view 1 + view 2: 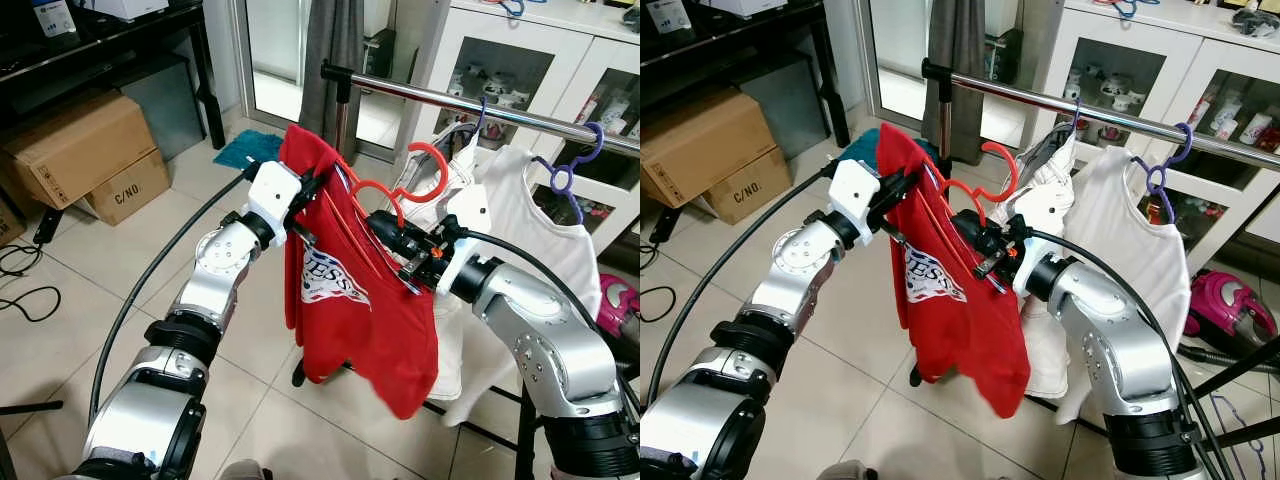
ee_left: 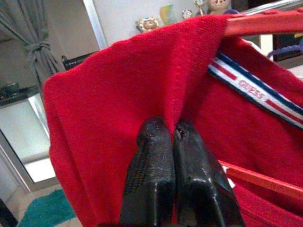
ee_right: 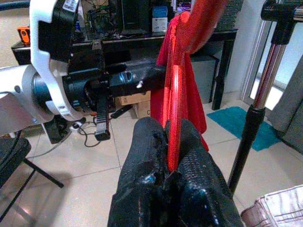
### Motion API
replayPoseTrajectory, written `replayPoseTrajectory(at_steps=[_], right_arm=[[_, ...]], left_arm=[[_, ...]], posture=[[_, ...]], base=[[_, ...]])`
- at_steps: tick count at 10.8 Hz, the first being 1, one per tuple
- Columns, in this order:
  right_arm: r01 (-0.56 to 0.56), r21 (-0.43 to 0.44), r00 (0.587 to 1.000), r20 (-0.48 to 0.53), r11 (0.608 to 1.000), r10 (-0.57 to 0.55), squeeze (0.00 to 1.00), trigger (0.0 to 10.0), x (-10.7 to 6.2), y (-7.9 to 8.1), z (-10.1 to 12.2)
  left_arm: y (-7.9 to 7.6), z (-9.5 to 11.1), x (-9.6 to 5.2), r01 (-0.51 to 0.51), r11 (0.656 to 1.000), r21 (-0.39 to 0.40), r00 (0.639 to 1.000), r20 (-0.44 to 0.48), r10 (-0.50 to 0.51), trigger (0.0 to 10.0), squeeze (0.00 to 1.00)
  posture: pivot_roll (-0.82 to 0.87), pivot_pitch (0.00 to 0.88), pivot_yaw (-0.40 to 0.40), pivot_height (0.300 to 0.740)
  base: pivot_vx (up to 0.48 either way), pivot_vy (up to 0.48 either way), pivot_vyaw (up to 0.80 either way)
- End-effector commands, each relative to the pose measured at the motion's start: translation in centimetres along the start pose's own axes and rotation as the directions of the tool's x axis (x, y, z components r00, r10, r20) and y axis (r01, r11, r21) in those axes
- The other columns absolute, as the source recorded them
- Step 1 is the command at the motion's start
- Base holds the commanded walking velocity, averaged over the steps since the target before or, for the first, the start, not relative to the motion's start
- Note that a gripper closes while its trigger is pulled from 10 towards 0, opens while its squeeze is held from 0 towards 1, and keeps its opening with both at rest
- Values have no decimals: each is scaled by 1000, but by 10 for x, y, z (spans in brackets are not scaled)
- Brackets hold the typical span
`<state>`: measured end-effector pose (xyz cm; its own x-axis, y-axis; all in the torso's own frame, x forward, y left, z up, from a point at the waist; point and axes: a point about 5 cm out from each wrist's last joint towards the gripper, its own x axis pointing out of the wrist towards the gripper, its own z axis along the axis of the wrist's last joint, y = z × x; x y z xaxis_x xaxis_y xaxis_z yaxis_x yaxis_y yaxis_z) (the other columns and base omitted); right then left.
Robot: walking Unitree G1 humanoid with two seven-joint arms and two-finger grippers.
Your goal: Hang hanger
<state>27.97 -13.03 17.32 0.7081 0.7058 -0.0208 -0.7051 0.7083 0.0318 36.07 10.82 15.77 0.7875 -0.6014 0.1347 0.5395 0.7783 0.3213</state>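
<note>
Together, two grippers hold up a red shirt on a red plastic hanger (image 1: 395, 192).
Left gripper (image 2: 173, 137) pinches the red cloth shirt (image 1: 350, 300) (at its shoulder); right gripper (image 3: 171, 142) squeezes the hanger, below the shiny metal rail (image 1: 480, 107).

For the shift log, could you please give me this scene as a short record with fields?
Left gripper: shut on the red shirt, at its shoulder
Right gripper: shut on the red hanger
Hanger hook: below the rail, not yet on it
Already on rail: white shirt on purple hanger
Floor: cardboard boxes, teal mat
</note>
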Motion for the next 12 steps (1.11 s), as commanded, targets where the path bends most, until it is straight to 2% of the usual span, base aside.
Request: replayPoseTrajectory(at_steps=[1,3,4,5,7,8,9,10,11,12], right_arm=[[0,-36,998,62,999,2,0,0,-2,-1,14],[44,-99,999,0,994,-44,0,0,-3,-7,11],[82,-175,992,-82,981,-97,0,0,-5,-14,5],[64,-219,978,-182,974,-106,0,0,-10,-19,-6],[4,-217,964,-259,976,-62,0,0,-19,-17,-18],[-47,-228,959,-284,973,-20,0,0,-25,-15,-20],[-85,-227,958,-287,970,17,0,0,-31,-15,-18],[-123,-219,959,-276,968,59,0,0,-39,-15,-14],[-184,-188,957,-258,965,132,0,0,-48,-11,-9],[-215,-143,957,-229,966,179,0,0,-56,-9,-4]], left_arm=[[6,3,1,-5,1000,0,1000,5,5,0,0],[6,9,-2,49,996,-75,997,64,-44,0,0],[6,13,-6,123,989,-85,990,77,-117,0,0],[12,21,-14,192,975,-110,978,108,-180,0,0],[16,28,-24,279,951,-130,957,118,-265,0,0],[29,29,-27,228,969,-90,972,72,-222,0,0],[50,31,-28,98,994,-50,995,27,-97,0,0],[72,34,-31,-21,1000,-10,1000,-11,20,0,0],[95,37,-36,-156,987,36,987,-33,158,0,0],[109,39,-40,-239,971,28,970,-38,240,0,0]], posture=[[-12,0,5,740],[-15,0,5,740],[-11,0,-5,740],[-4,0,-14,740],[4,0,-23,740],[7,0,-25,740],[8,0,-25,740],[6,0,-20,740],[5,0,-19,740],[5,0,-19,740]], base=[[0,0,0],[0,0,0],[0,0,0],[0,0,0],[0,0,0],[0,0,0],[0,0,0],[0,0,0],[0,0,0],[0,0,0]])
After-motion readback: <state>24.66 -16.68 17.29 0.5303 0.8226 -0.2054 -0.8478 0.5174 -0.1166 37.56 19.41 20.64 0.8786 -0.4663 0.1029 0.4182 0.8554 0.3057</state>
